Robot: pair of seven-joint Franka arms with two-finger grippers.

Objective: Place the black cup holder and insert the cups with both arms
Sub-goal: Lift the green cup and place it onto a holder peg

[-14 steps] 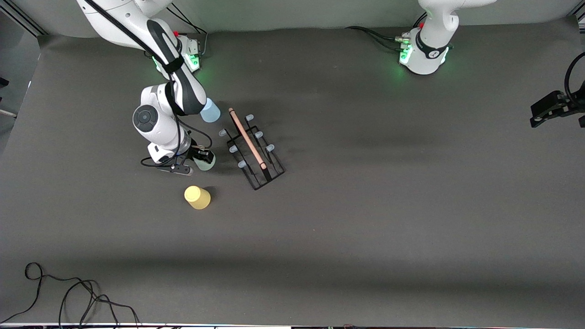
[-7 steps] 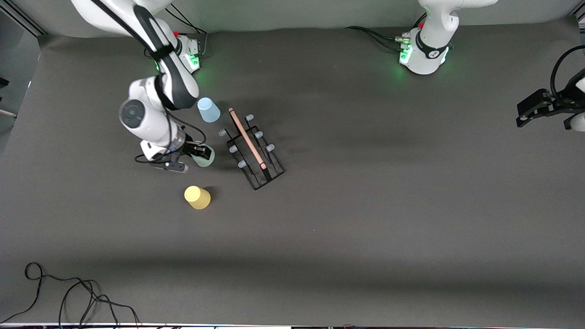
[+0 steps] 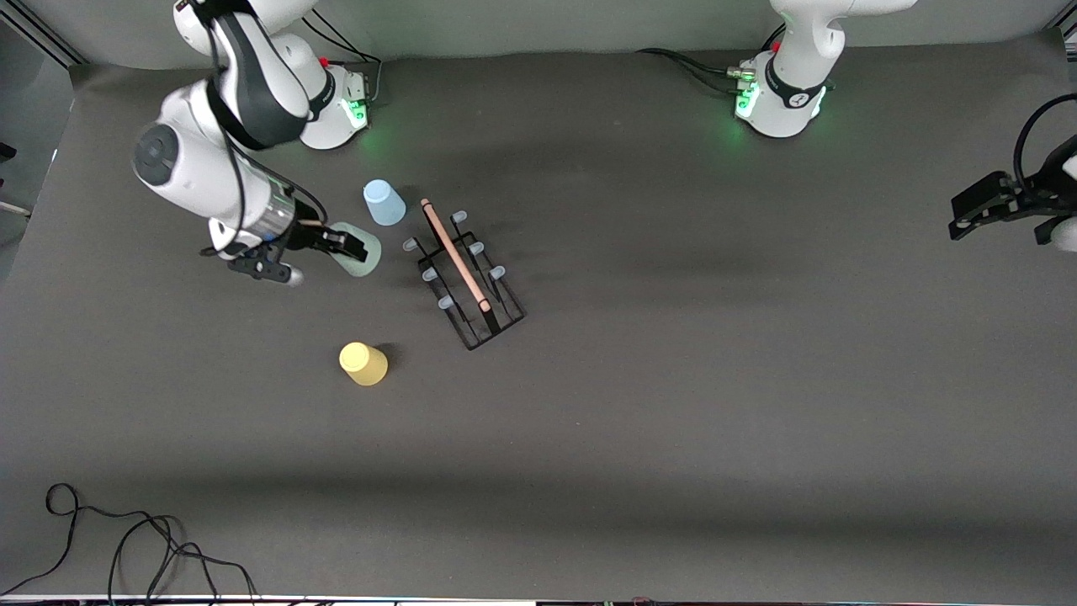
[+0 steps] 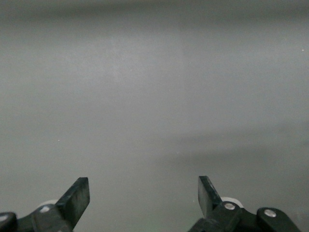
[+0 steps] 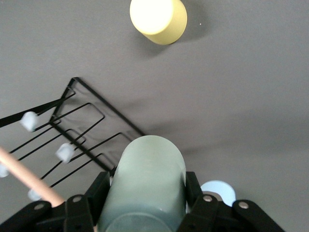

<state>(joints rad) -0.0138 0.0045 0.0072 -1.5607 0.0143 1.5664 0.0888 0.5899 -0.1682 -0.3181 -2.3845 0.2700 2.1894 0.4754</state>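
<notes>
The black cup holder stands on the dark table toward the right arm's end, its light wooden handle running along the top and its pale-blue-tipped prongs bare of cups. The pale green cup is off the table, held upside down in the right gripper, whose fingers are clenched on its flanks, over the table just beside the holder. The light blue cup stands upside down on the table, near the holder's handle end that lies farther from the front camera. The yellow cup also stands upside down, nearer to that camera than the holder. The left gripper waits in the air at the left arm's end of the table, its fingers spread wide with nothing between them.
</notes>
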